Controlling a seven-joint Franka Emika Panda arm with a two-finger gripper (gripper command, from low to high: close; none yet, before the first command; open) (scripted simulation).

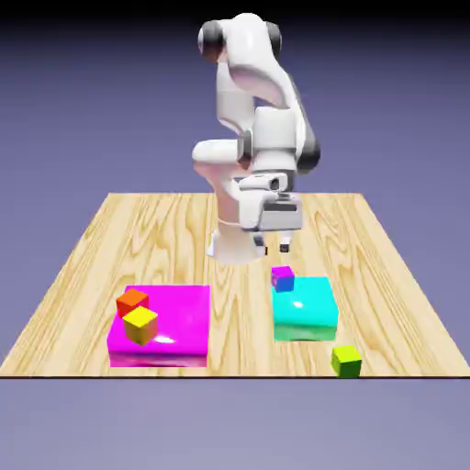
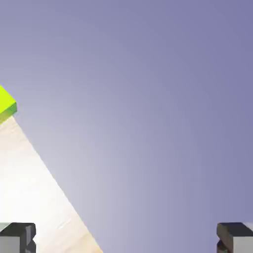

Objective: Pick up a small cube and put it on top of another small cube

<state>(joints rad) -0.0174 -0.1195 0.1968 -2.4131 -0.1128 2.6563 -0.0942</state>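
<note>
The small cube (image 1: 347, 360), lime green with a yellow-green top, sits on the wood near the table's front edge, toward the exterior view's right. In the hand view only a corner of that cube (image 2: 6, 106) shows at the left edge. My gripper (image 1: 274, 246) hangs above the table behind the cyan block, well away from the lime cube. Its jaws stand wide open with nothing between them. In the hand view the gripper (image 2: 126, 242) shows only its two grey fingertips (image 2: 17, 237) at the bottom corners.
A purple-and-blue small cube (image 1: 283, 278) rests on the back left corner of a big cyan block (image 1: 307, 312). A big magenta block (image 1: 174, 326) at the exterior view's left carries an orange-red cube (image 1: 132, 300) and a yellow cube (image 1: 140, 324).
</note>
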